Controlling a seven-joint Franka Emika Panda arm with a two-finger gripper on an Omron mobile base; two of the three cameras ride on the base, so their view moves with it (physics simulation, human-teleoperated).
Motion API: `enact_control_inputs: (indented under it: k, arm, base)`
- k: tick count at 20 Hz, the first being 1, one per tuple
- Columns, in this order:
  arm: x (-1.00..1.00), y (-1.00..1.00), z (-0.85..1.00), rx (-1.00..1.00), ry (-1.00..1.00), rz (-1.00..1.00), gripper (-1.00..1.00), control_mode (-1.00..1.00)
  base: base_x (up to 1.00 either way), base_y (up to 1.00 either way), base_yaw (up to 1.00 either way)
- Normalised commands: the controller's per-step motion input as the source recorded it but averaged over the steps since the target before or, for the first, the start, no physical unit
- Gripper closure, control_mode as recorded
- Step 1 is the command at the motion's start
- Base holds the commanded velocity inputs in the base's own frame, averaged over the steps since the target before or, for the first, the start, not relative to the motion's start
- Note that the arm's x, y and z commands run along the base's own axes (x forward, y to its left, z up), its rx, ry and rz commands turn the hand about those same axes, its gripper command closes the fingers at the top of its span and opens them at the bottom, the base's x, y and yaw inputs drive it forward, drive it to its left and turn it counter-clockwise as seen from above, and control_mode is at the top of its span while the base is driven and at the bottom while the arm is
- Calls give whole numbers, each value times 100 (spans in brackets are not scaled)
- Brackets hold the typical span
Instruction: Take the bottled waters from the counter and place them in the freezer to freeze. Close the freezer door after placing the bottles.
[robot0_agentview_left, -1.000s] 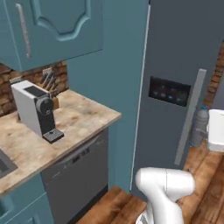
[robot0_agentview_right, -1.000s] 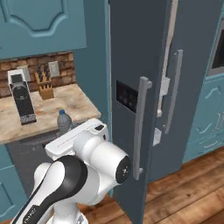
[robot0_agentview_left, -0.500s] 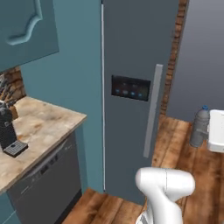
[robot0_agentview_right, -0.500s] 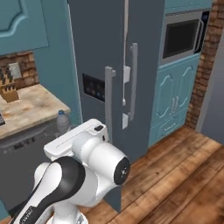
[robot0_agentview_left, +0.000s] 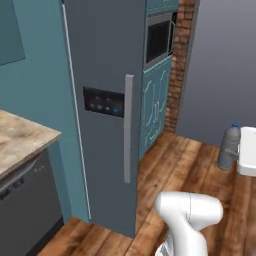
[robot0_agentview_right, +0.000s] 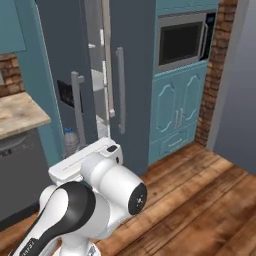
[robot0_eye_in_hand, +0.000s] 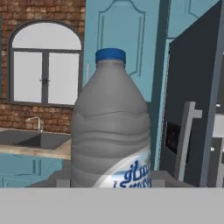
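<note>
Now carrying a grey-blue water bottle (robot0_eye_in_hand: 111, 127), blue cap up, upright and dead centre of the hand view, close against the camera. Gripper (robot0_agentview_left: 239, 159) at 3 o'clock in the left base view, bottle body against it; fingertips hidden behind the plastic, so apparently clamped on it low down, though exact closure not visible. Probably light, thin-walled and smooth: prone to denting or slipping under a hard squeeze, best held around the ribbed waist, not the neck. Freezer door (robot0_agentview_left: 102, 107) looming at 10 o'clock in the left base view, bar handle and black control panel facing out. Standing ajar in the right base view, pale shelves (robot0_agentview_right: 99, 80) glimpsed through the gap at 11 o'clock; contents too narrow a sliver to judge. Counter (robot0_agentview_right: 20, 114) at 9 o'clock.
</note>
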Motion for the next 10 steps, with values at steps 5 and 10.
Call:
enact_control_inputs:
  k: [5, 10]
  arm:
    - [0, 0, 0, 0, 0, 0, 100, 100]
    - [0, 0, 0, 0, 0, 0, 100, 100]
  base:
    - [7, -73, 37]
    - [1, -70, 42]
